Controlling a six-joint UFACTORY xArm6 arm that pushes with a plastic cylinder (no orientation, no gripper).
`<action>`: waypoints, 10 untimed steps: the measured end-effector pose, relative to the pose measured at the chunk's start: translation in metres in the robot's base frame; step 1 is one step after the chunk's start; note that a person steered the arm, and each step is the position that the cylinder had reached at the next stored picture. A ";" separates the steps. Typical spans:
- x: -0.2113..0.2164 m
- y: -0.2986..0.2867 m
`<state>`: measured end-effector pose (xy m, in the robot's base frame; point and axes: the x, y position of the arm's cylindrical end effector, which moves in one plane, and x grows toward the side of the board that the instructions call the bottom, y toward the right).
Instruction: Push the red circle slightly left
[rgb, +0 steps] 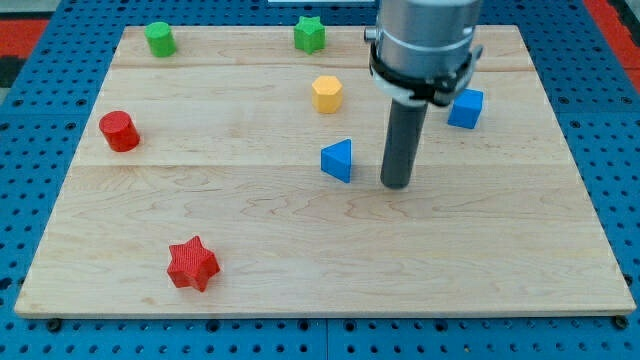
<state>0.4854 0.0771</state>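
Note:
The red circle (119, 131) is a short red cylinder near the board's left edge, at mid height in the view. My tip (396, 185) rests on the board near the middle, far to the right of the red circle. It stands just right of the blue triangle (338, 160), with a small gap between them.
A red star (192, 264) lies at the bottom left. A green cylinder (160, 39) and a green star (310, 34) sit along the top edge. A yellow hexagon (327, 94) lies above the blue triangle. A blue cube (465, 108) sits right of the arm. The wooden board (300, 270) lies on a blue pegboard.

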 end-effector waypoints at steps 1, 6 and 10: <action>0.016 -0.098; -0.077 -0.263; -0.100 -0.204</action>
